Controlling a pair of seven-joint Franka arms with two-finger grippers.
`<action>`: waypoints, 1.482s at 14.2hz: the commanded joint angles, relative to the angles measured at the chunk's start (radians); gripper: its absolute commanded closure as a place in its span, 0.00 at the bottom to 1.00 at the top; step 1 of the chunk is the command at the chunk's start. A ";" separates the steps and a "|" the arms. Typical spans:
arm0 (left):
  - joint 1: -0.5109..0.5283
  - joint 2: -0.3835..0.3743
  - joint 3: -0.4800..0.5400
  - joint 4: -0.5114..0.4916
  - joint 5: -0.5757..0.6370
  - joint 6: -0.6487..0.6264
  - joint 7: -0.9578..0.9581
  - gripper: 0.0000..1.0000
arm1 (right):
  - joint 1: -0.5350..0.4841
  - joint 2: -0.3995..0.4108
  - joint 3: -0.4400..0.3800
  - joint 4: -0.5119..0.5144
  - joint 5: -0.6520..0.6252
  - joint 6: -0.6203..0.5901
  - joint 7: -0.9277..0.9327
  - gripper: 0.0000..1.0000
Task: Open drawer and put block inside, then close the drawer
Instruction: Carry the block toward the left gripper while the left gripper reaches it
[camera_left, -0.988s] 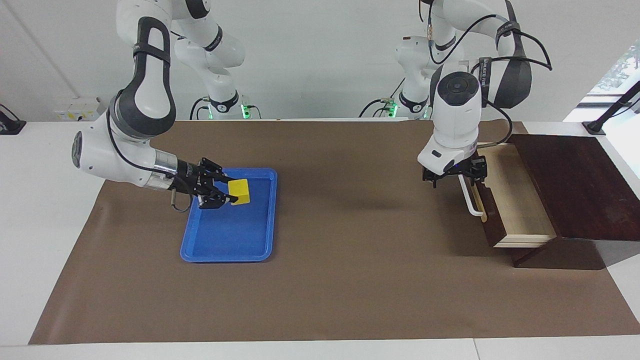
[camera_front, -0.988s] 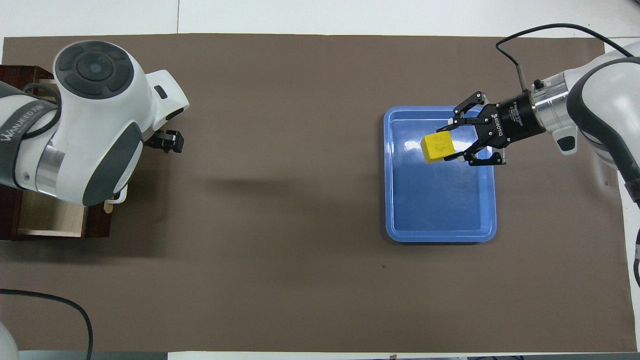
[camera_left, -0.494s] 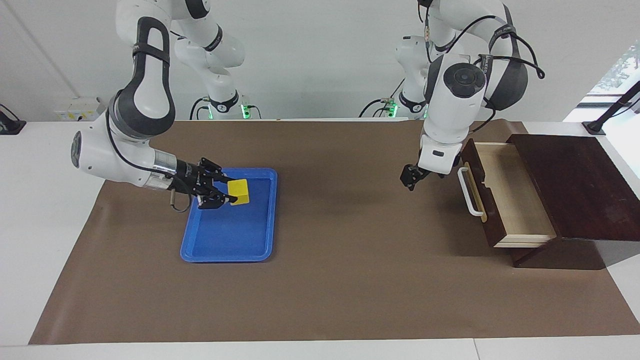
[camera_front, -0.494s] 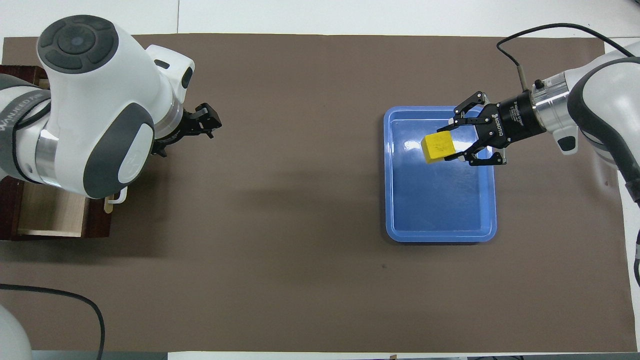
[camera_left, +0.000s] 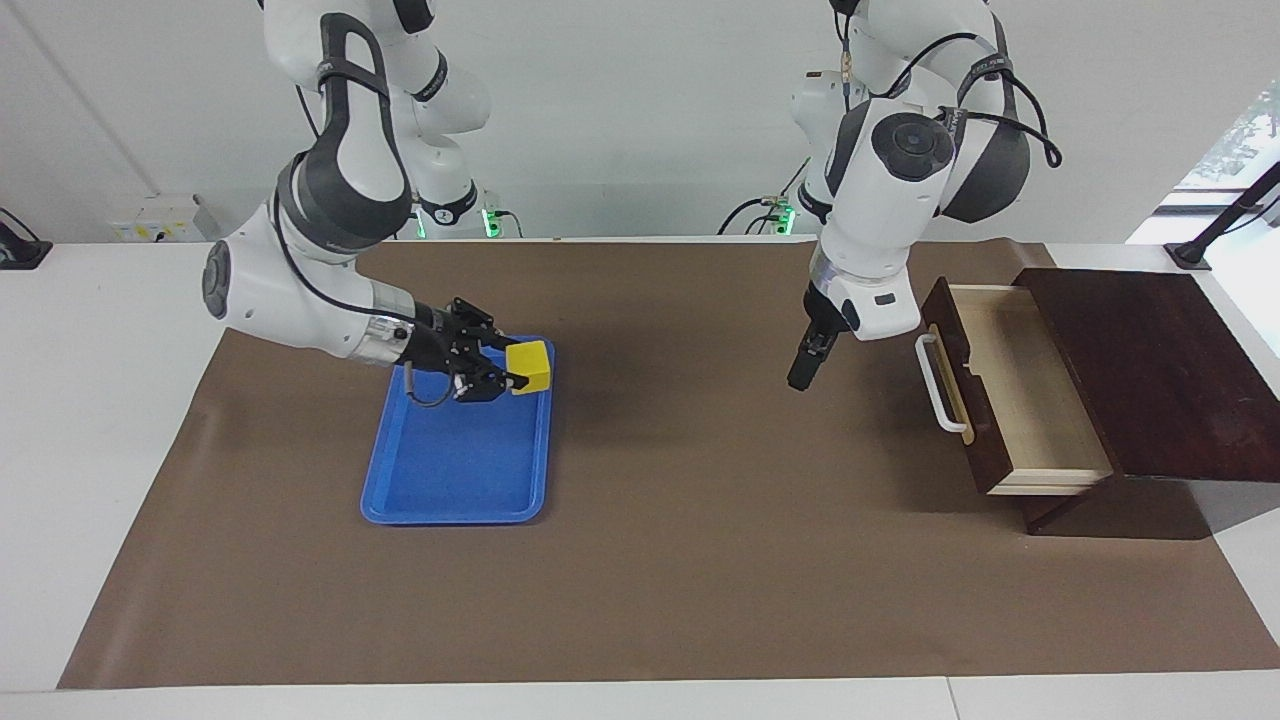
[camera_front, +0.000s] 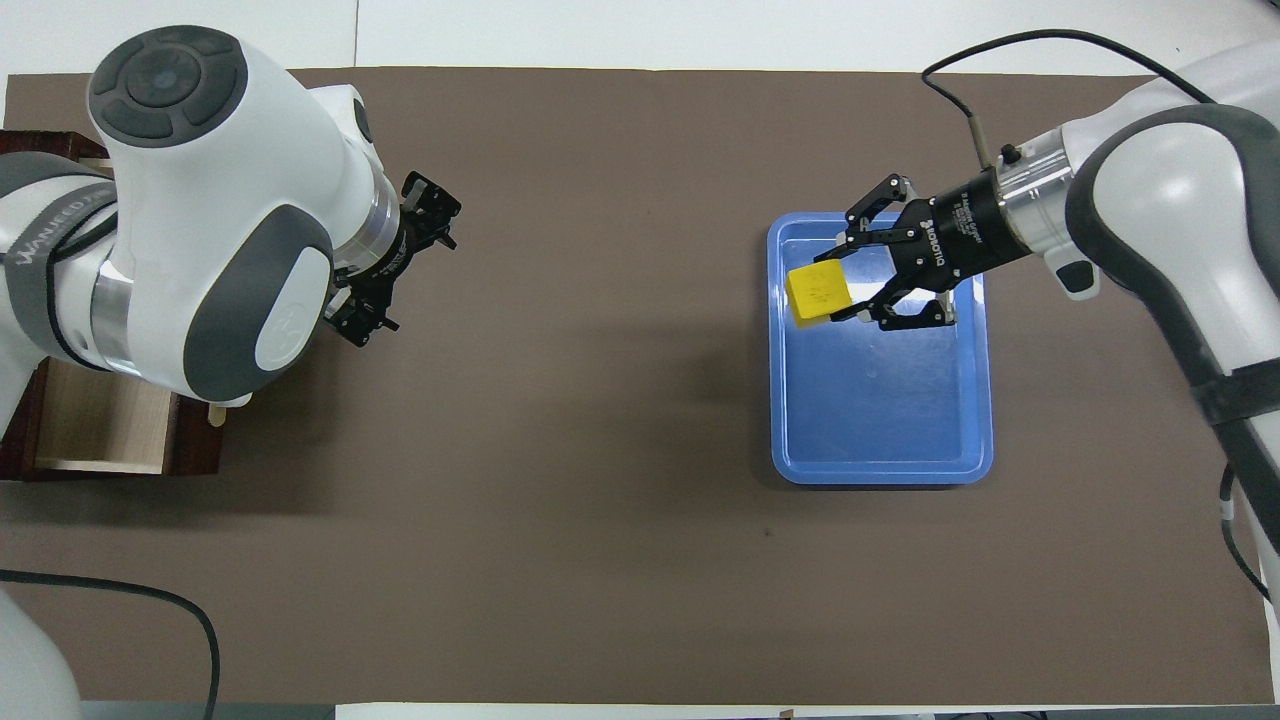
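- Brown paper (camera_left: 640, 560) covers the white bench (camera_left: 90, 400).
- Right pincer (camera_left: 500, 372) pinches the yellow block (camera_left: 529, 367) over the blue tray (camera_left: 455, 470), at its one o'clock corner in the facing view.
- Left pincer (camera_left: 797, 378), spread, hangs over paper beside the pulled-out drawer (camera_left: 1010, 400).

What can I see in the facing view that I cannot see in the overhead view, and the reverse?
Only the facing view shows the drawer's white handle whole, its pale inside and the dark box top; overhead, the left arm covers most of these. Only the overhead view shows the marking on the block's top face. Both show the right gripper shut on the block over the blue tray, the left gripper over the brown mat, and the drawer open.
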 joint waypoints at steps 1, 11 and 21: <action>-0.018 0.043 0.015 0.064 -0.022 -0.001 -0.218 0.00 | 0.076 -0.005 -0.002 0.025 0.030 0.059 0.109 1.00; -0.082 0.054 0.015 0.093 -0.023 -0.023 -0.447 0.00 | 0.251 0.002 -0.002 0.024 0.137 0.375 0.271 1.00; -0.124 0.062 0.016 0.121 -0.037 -0.020 -0.490 0.00 | 0.311 0.011 0.001 0.018 0.180 0.500 0.265 1.00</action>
